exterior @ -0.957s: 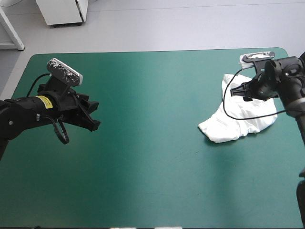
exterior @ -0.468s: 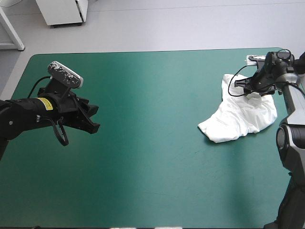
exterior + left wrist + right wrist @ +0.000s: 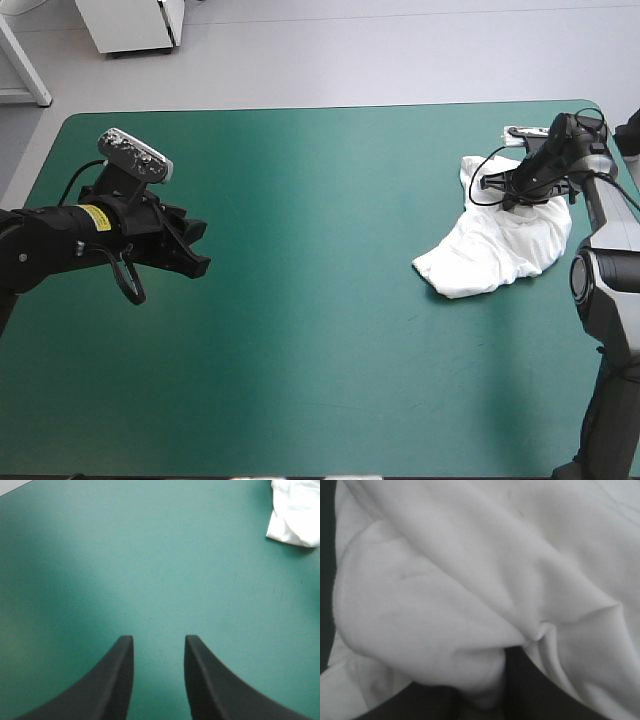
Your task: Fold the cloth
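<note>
R hand dropped into T-shirt, prob. pinching it; L hand spread.

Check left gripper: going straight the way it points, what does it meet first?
Likely the bare teal-green cover: the left gripper, open, angles down at it with nothing between. The T-shirt lies farther off, aside of that line. Depth is hard to judge.

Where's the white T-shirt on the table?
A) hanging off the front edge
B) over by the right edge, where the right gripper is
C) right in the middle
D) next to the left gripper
B: the T-shirt lies crumpled near the right edge of the table, with the right gripper down on it.
</note>
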`<state>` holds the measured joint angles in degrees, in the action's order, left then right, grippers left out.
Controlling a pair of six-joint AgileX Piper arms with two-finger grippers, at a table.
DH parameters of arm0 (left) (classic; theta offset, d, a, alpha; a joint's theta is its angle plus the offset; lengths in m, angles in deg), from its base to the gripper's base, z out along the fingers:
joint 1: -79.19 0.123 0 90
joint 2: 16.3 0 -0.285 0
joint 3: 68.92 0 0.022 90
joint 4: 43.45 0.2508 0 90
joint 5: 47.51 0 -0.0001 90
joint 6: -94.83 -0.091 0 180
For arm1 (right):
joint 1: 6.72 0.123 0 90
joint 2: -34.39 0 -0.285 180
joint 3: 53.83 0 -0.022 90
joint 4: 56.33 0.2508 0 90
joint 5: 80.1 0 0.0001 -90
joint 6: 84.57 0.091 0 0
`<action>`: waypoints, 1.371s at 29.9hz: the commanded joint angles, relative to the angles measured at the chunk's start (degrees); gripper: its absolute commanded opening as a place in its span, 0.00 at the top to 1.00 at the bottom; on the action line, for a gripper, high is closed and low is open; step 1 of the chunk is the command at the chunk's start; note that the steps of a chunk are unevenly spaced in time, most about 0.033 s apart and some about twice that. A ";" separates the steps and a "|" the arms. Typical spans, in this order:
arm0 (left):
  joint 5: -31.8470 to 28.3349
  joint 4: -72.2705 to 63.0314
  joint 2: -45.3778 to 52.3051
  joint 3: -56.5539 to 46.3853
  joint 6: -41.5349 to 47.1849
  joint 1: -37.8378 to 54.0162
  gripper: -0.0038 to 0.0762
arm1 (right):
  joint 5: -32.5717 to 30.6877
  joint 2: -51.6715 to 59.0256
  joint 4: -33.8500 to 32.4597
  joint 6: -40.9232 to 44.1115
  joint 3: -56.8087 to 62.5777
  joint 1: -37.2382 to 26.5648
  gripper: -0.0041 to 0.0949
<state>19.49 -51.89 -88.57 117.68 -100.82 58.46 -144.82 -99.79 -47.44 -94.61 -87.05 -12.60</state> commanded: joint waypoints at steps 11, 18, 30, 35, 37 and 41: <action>3.27 -0.50 1.14 1.74 0.72 -0.20 0.64 | -0.49 -0.44 8.32 0.10 0.70 21.91 0.96; 3.71 1.22 3.02 1.74 0.72 -0.20 0.64 | 2.34 -0.44 8.54 0.49 0.47 33.87 0.96; 6.63 2.23 4.17 1.74 0.72 -0.20 0.64 | -0.74 -0.44 6.49 -1.22 -2.41 37.09 0.76; 6.66 2.07 4.17 1.74 0.72 -0.20 0.64 | -4.79 -0.44 6.73 0.12 -7.43 35.07 0.29; 6.66 2.07 4.17 1.74 0.72 -0.20 0.64 | -6.68 -0.30 6.73 0.69 -9.73 33.81 0.21; 6.66 2.18 4.17 1.74 1.17 -0.20 0.64 | -6.84 3.04 6.73 1.56 -10.84 30.93 0.24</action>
<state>24.60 -48.93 -85.32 117.73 -100.64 58.46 -147.86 -102.11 -40.64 -93.50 -96.11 20.82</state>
